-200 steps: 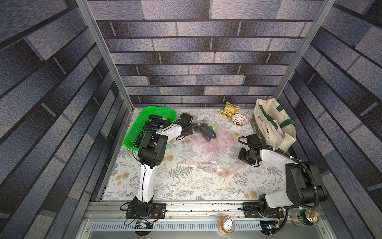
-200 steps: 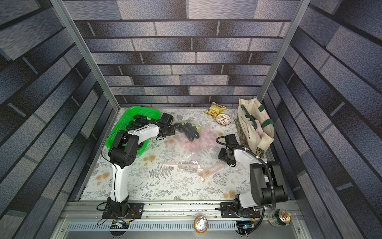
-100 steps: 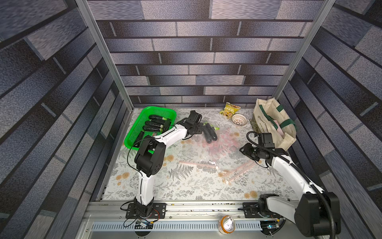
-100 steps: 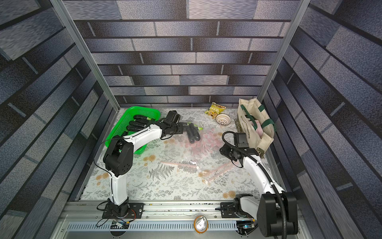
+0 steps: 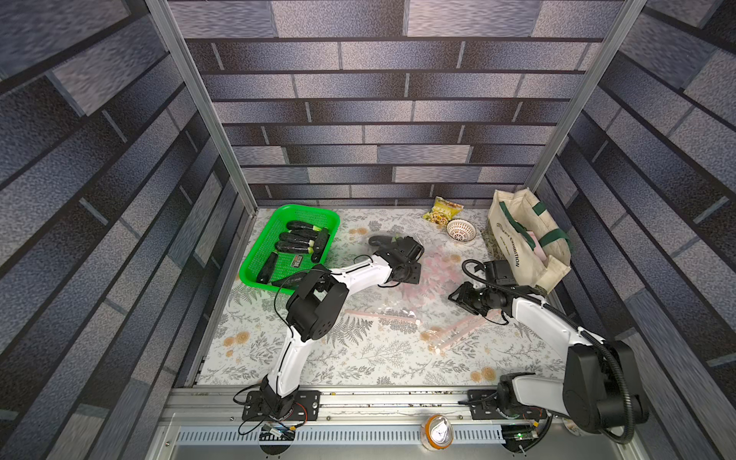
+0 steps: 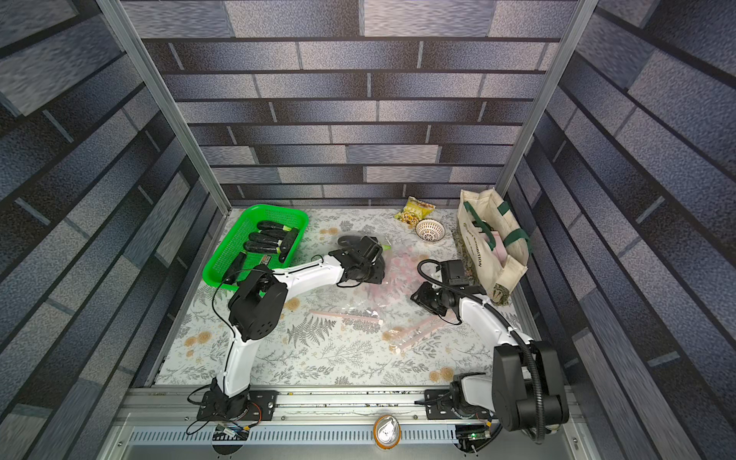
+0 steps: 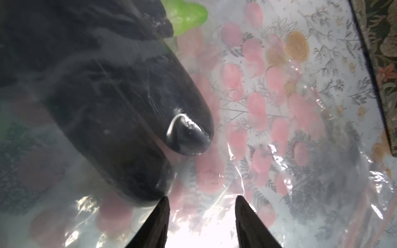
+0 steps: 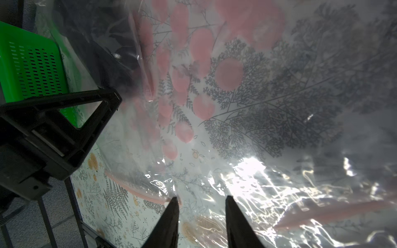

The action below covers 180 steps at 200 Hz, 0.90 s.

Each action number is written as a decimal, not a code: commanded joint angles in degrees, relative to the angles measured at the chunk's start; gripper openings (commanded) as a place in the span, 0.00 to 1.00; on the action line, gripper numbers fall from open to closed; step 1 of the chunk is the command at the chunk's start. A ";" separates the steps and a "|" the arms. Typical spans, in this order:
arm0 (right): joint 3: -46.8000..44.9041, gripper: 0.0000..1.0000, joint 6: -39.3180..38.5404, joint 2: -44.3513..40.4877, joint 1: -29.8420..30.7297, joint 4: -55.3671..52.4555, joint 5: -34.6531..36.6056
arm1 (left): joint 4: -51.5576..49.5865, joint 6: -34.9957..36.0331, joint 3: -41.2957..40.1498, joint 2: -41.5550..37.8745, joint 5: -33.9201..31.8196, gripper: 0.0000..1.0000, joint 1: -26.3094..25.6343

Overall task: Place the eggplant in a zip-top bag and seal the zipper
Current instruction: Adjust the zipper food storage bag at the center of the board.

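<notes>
Lab robot cell: brick-print wall panels (image 5: 382, 119), aluminium frame posts (image 5: 204, 107).

Table (image 5: 358, 358), rear left: a basket (image 5: 258, 243) held several eggplants (image 5: 296, 238) lying side by side. Rear right: a packet (image 5: 443, 209) lay with a bowl (image 5: 460, 231) just before it, and a tote (image 5: 525, 243) stood right of both along the right edge. Centre: the bag (image 5: 434, 278) lay between basket and tote, zipper (image 5: 380, 316) toward the front, eggplants in its far left end; a can (image 5: 438, 431) sat before the table.
</notes>
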 commanded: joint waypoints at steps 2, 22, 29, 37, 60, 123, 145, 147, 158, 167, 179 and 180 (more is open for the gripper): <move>-1.39 0.37 -1.00 1.61 0.15 -0.32 2.31 | -3.28 -1.79 3.11 0.99 -0.62 0.52 0.04; -1.81 0.38 -1.32 2.25 0.22 -1.12 3.41 | -2.87 -2.36 3.04 1.97 -1.86 0.51 0.92; -1.89 0.38 -1.46 2.40 0.18 -1.54 3.89 | -2.49 -2.27 3.14 2.38 -2.37 0.52 1.39; -1.87 0.38 -1.73 2.58 0.17 -2.10 4.54 | -2.02 -1.79 3.45 2.89 -2.92 0.52 1.89; -2.07 0.38 -2.45 2.84 0.18 -3.97 6.49 | -1.39 -0.97 5.58 5.00 -3.49 0.52 4.11; -2.46 0.39 -3.12 4.59 0.14 -6.63 10.52 | -1.62 1.38 17.81 13.29 -3.35 0.51 9.16; -2.55 0.39 -3.21 4.56 0.13 -7.26 12.03 | -3.30 2.29 22.40 15.53 -4.08 0.52 10.45; -2.47 0.39 -3.27 4.54 0.17 -7.27 12.09 | -3.38 2.42 22.71 15.69 -4.09 0.52 10.55; -2.45 0.39 -3.31 4.00 0.18 -7.04 11.39 | -4.02 2.85 24.40 16.34 -3.92 0.52 10.96; -2.27 0.40 -3.45 2.49 0.14 -6.11 9.73 | -4.38 3.44 25.32 16.17 -3.60 0.52 11.05; -1.54 0.42 -3.73 -1.01 0.19 -5.40 7.73 | -4.29 4.08 25.45 14.61 -3.39 0.52 10.90; -1.47 0.42 -3.88 -1.36 0.18 -5.40 7.59 | -4.29 4.11 25.38 14.38 -3.39 0.53 10.88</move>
